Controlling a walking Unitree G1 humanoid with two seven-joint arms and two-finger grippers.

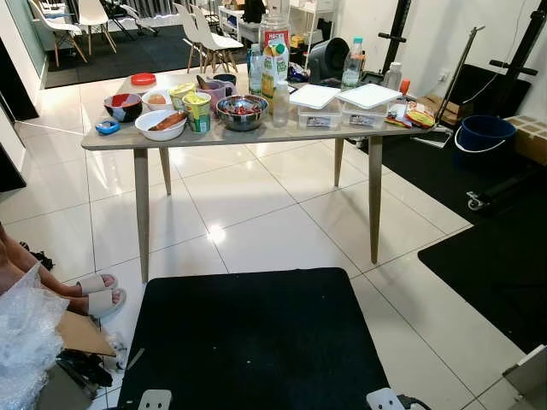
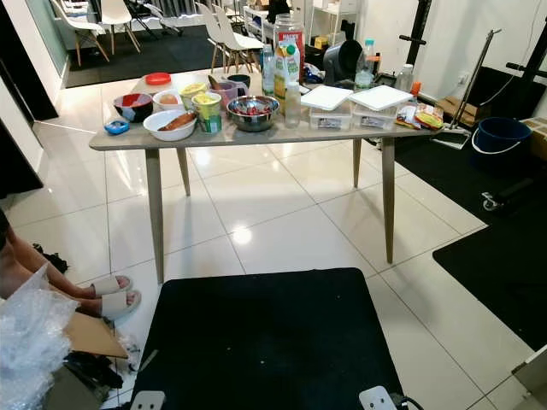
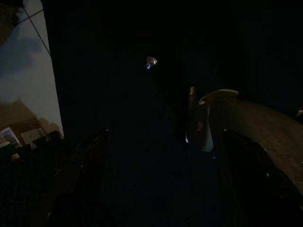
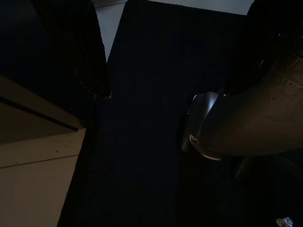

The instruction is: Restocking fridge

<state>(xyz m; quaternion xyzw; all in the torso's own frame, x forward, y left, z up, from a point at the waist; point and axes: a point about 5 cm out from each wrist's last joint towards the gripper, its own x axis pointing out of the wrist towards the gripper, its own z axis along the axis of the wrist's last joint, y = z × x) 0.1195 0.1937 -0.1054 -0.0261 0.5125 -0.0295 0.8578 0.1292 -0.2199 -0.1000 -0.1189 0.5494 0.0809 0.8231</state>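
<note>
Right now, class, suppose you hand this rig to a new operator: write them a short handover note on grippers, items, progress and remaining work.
Left gripper and right gripper are moving over the black mat, both open and empty.
The food waits on the table: steel bowl, white bowl, green cup, juice carton, two lidded containers.
Done: nothing picked up yet.
Left: walk to the table, carry the items to the fridge.

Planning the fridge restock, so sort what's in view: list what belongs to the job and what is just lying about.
For the restock, all on the table:
- juice carton
- water bottles
- steel bowl
- white bowl
- lidded containers
- cup noodles

Lying about:
- blue bucket
- black mat
- white chairs
- bubble wrap
</note>
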